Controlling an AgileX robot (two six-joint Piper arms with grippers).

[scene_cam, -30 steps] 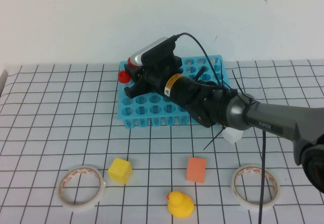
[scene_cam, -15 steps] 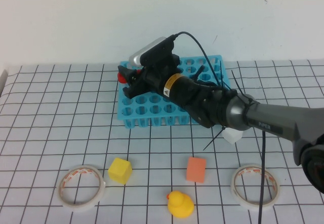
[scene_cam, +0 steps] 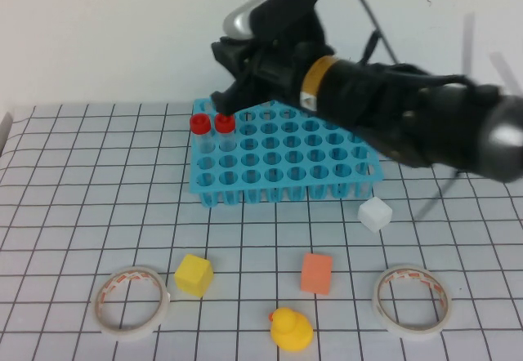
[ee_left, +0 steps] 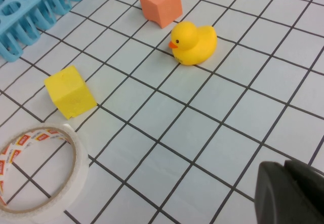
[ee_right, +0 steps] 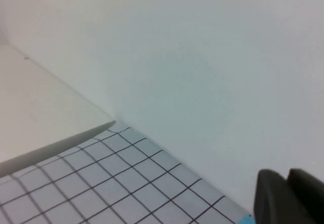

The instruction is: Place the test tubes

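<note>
Blue rack (scene_cam: 286,169): light, liable to slide if clipped.
Right gripper (scene_cam: 222,83): above rack's far-left corner, pressed together, empty.
Left gripper (ee_left: 291,196): closed, low near tape roll (ee_left: 35,168).
Two red-capped test tubes (scene_cam: 200,136): upright, adjoining far-left holes; liable to tip if struck.

High view overlooks the whole worktop (scene_cam: 73,214); left wrist view, close above it, shares the duck (ee_left: 193,42) and rack (ee_left: 35,16); right wrist view faces the wall (ee_right: 202,57).
</note>
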